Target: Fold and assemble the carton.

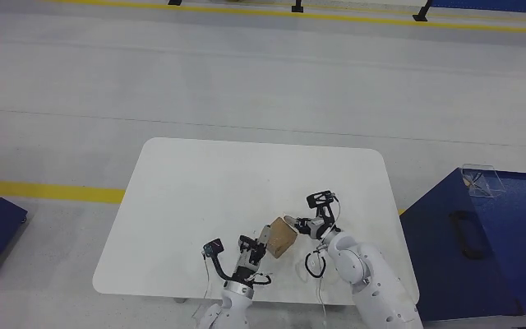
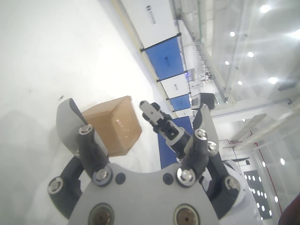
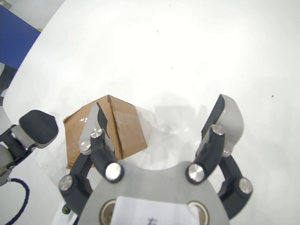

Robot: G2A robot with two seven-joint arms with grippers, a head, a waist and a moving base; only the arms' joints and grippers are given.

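A small brown carton (image 1: 282,236), folded into a box shape, rests on the white table (image 1: 246,173) near its front edge. My left gripper (image 1: 260,244) is open just beside one side of it. In the left wrist view the carton (image 2: 117,127) lies close to one finger (image 2: 70,115) of my open left gripper (image 2: 137,117), and I cannot tell if they touch. My right gripper (image 1: 301,224) is open at the carton's opposite side. In the right wrist view the carton (image 3: 129,129) sits behind one finger (image 3: 98,115) of my right gripper (image 3: 161,113), not between the two.
A blue platform (image 1: 468,247) stands to the right of the table with a clear container (image 1: 481,177) on it. The table's far half (image 3: 164,36) is bare white surface. The front edge lies just behind both grippers.
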